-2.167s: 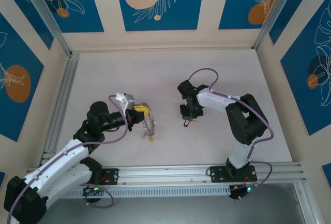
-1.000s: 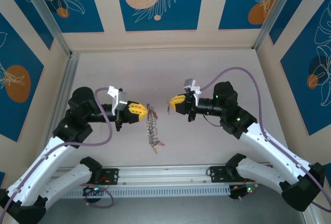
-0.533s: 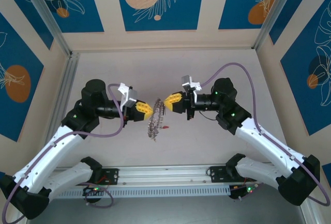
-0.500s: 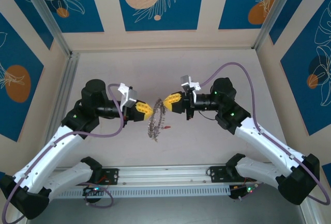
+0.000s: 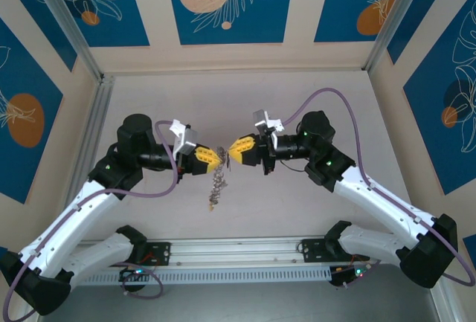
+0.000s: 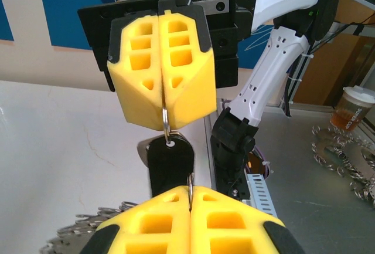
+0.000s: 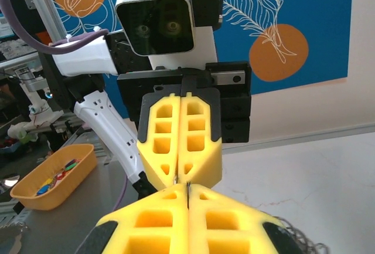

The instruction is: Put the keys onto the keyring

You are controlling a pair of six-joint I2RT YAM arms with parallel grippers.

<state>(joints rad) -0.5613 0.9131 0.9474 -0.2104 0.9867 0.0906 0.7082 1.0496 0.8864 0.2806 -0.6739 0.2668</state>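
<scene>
Keyring (image 5: 217,181) hangs edge-on under the tip of the left hand (image 5: 219,161). Its lowest keys (image 5: 212,204) trail toward the near side; cannot tell whether they touch the surface (image 5: 312,106).

Left hand: fingers pressed together on a thin wire at the keyring's rim. Right hand (image 5: 233,151): fingers pressed together on a small wire loop (image 6: 166,126), two keys dangling from it, a dark one and a metal one behind.

The hands meet tip to tip at mid-surface, the right hand a touch farther. The dark key hangs between the two tips, just beside the keyring's top.

Count: two hands, one keyring, two keys off the ring. Keys on the ring are too small and bunched to count. Right wrist view: one orange tray (image 7: 35,190) of small coloured pieces (image 7: 55,178), off the surface. Left wrist view: one paper cup (image 6: 353,108) and a scatter of loose metal rings (image 6: 340,154) on a grey bench (image 6: 293,166) beyond the surface edge.

Edges: metal rail (image 5: 245,251) along the near edge, second rail (image 5: 89,143) down the left edge. Patterned walls left, right and far (image 5: 230,56). Pale surface lies open all round the hands, widest toward the far wall.
</scene>
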